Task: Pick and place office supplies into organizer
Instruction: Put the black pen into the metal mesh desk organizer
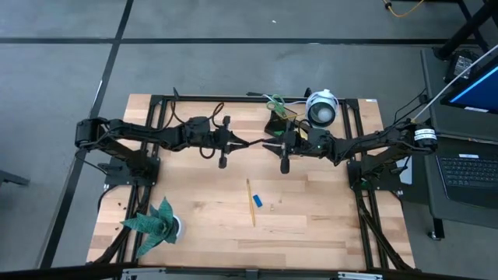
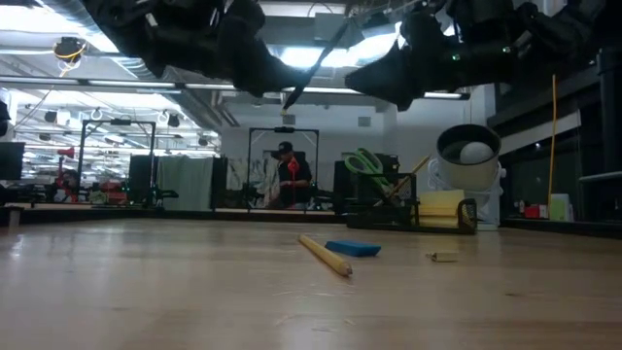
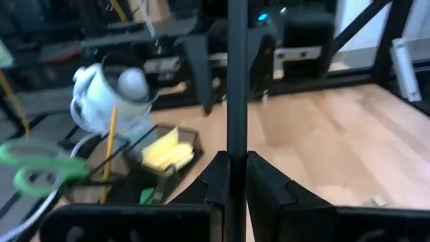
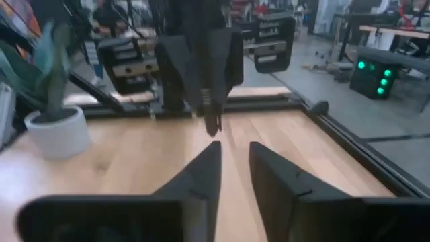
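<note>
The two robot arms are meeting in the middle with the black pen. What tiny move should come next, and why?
Probably the right end effector should ease forward until its open fingers sit around the black pen. The left end effector is clamped on the pen, whose tip hangs just beyond the right fingers, and the organizer sits on the right arm's side.

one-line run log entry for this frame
phase: pen handover in air | left gripper: shut on black pen | right gripper: open, facing it | organizer: scissors, sticky notes inside
</note>
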Tool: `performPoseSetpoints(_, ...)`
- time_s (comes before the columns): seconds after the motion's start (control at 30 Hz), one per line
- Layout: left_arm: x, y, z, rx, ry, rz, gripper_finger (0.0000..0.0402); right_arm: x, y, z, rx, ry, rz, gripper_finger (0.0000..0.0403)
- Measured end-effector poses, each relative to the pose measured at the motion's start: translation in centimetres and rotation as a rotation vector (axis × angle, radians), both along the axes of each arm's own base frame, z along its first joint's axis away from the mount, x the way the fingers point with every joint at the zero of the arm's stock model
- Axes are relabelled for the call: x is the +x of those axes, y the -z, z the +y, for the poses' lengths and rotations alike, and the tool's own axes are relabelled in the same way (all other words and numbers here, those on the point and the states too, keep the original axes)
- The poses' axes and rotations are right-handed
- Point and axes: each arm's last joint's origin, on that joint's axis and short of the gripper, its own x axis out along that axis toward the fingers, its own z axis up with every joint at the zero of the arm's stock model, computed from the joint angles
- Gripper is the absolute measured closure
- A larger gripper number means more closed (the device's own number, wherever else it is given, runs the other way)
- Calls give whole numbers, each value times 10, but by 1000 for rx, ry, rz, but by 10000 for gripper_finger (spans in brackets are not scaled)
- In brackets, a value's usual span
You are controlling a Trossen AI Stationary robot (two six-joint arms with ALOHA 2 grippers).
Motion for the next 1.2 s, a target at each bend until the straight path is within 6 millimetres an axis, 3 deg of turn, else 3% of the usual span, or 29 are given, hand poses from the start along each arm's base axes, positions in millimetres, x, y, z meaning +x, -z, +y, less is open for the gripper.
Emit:
performPoseSetpoints(0.23,2,1,0,17,27,-18,375,10,3,0,0,-9,-75,272)
performPoseSetpoints(0.6,5,6,1,15,25,-8,375,47,-16,3,-83,-54,-18,277)
performPoseSetpoints(1.0,5,6,1,33,29,-9,375,49,-13,2,-99,-57,53,278)
performPoseSetpoints(1.2,5,7,1,31,29,-2,375,44,-21,3,-138,-57,60,278)
